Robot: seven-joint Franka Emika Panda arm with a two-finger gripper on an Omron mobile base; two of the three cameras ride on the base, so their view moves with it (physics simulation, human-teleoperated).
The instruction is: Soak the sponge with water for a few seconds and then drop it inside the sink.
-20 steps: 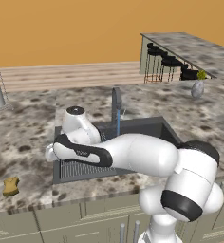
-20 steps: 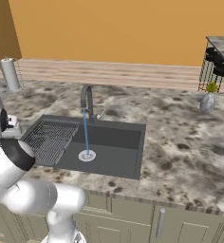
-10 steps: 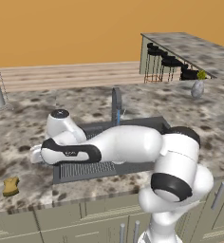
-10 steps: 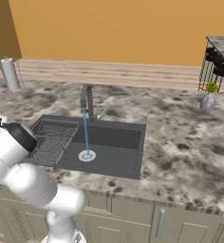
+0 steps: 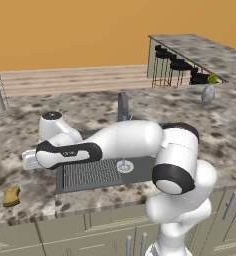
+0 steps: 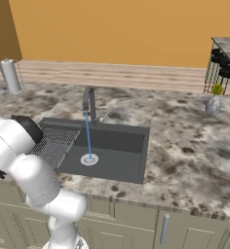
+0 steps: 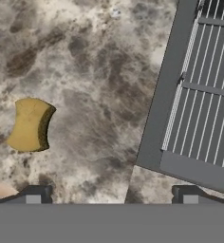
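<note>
Sponge (image 7: 29, 124) yellow-orange w/ brownish edge, counter (image 7: 85, 71) mottled grey-brown speckle, sink (image 6: 118, 146) dark grey w/ ribbed grate (image 7: 204, 95), water (image 6: 88, 136) lt blue.

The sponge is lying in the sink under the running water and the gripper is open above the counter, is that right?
Not quite: the sponge lies on the counter beside the sink, as the hand view shows. The water runs, and the gripper is open above the counter.

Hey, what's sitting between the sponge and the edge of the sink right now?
Nothing: in the hand view, bare speckled countertop separates the sponge from the sink rim. The left base view shows the same bare stretch.
</note>
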